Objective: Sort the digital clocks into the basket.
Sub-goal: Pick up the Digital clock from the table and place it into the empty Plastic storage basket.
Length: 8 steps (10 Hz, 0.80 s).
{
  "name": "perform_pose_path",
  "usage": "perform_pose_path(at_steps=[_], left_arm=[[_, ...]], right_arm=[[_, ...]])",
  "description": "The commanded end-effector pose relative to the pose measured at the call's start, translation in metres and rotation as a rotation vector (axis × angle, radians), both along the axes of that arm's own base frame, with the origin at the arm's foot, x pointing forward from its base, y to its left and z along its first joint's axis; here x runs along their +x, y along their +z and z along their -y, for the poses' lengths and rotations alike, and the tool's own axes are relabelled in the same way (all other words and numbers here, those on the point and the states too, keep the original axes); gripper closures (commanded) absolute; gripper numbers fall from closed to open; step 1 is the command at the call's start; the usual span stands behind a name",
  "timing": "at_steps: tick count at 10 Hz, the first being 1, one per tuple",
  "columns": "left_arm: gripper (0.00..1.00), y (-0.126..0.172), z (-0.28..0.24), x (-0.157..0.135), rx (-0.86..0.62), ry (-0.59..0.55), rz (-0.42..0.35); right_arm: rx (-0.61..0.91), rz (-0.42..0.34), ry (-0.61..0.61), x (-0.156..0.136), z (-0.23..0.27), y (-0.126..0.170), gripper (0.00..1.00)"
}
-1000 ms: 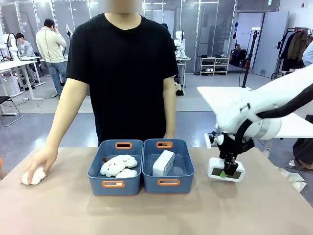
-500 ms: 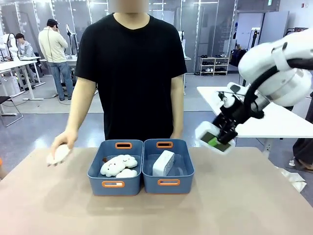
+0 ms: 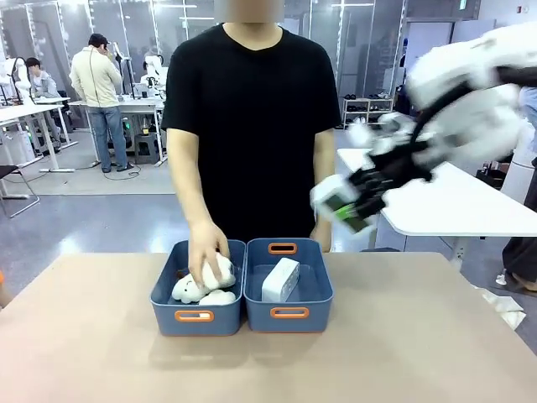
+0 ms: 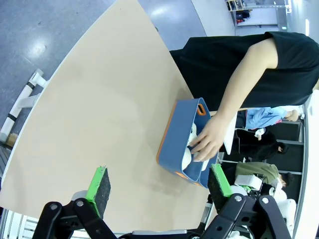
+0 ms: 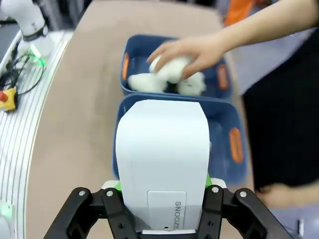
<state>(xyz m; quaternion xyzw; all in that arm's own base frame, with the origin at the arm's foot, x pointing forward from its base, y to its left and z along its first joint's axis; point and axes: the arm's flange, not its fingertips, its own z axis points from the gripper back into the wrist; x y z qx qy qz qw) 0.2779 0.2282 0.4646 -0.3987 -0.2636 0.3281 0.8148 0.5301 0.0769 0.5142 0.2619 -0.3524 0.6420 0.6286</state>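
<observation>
right gripper and its clock motion-blurred in front view

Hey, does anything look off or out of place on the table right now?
Nothing stands out. One clock stands in the right basket, the person's hand puts plush toys in the left one, and the right gripper carries a second clock.

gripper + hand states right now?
Left gripper: open, empty.
Right gripper: shut on a digital clock.
Person's hand: on a plush toy in the left tub.
</observation>
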Motion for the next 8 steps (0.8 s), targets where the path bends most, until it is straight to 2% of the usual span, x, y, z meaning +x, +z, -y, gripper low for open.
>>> perform_pose_path(at_steps=[1,2,3,5,7,8], left_arm=[[0.0,-0.003,0.0,0.0,-0.006,-0.018,0.033],[0.0,-0.003,0.0,0.0,-0.006,-0.018,0.033],[0.0,-0.003,0.0,0.0,-0.006,-0.018,0.033],[0.0,-0.003,0.0,0.0,-0.006,-0.018,0.033],[0.0,-0.003,0.0,0.0,-0.006,-0.018,0.033],[0.0,-0.003,0.0,0.0,-0.006,-0.018,0.033]], right_arm=[[0.237,0.119,-0.163,-0.098,0.174,-0.005,0.99],[0.282,0.169,-0.252,-0.136,0.221,-0.023,0.99],[0.307,0.16,-0.298,-0.154,0.246,-0.038,0.99],[0.286,0.138,-0.233,-0.132,0.231,-0.038,0.99],[0.23,0.153,-0.15,-0.091,0.181,-0.017,0.99],[0.239,0.119,-0.125,-0.09,0.162,-0.011,0.99]])
